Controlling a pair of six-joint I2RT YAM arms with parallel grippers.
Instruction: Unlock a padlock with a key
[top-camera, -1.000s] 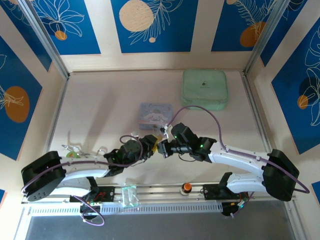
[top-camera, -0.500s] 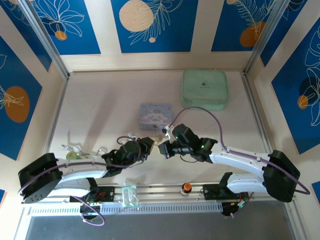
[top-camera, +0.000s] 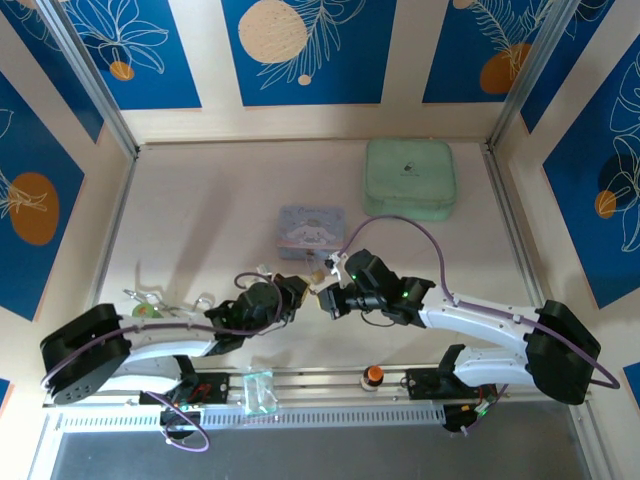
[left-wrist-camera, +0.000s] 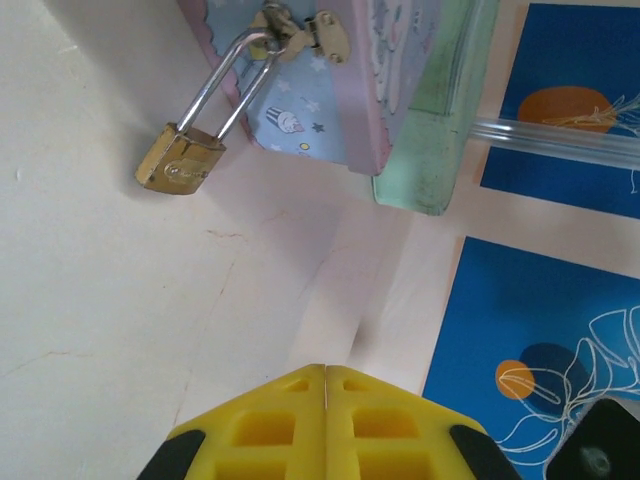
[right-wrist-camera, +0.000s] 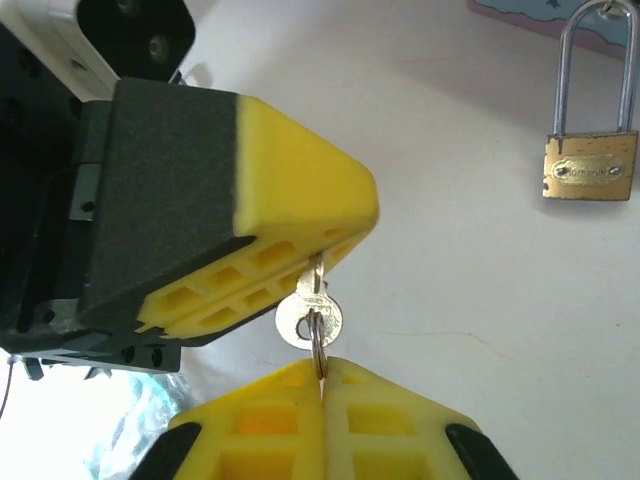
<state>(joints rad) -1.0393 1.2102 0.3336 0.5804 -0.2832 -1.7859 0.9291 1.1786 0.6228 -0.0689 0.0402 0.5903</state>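
Note:
The brass padlock (right-wrist-camera: 590, 168) hangs by its silver shackle from the hasp of the blue cartoon tin (left-wrist-camera: 300, 100); the padlock (left-wrist-camera: 180, 165) rests against the table. The small silver key (right-wrist-camera: 310, 320) is held in the air between both grippers, left of the padlock. My left gripper (right-wrist-camera: 320, 255) is shut on the key's blade. My right gripper (right-wrist-camera: 323, 365) pinches the key's ring from below. In the left wrist view my left gripper (left-wrist-camera: 326, 370) has its yellow jaws pressed together. From above, the left gripper (top-camera: 298, 290) and right gripper (top-camera: 326, 298) meet just in front of the tin (top-camera: 311, 232).
A mint-green case (top-camera: 408, 178) lies at the back right. An orange-topped knob (top-camera: 373, 375) and a clear plastic piece (top-camera: 258, 390) sit on the front rail. Small clutter (top-camera: 148, 305) lies at the left, by the left arm.
My left gripper's jaws have closed onto the key's blade while the right gripper keeps hold of the ring. Both arms have barely shifted.

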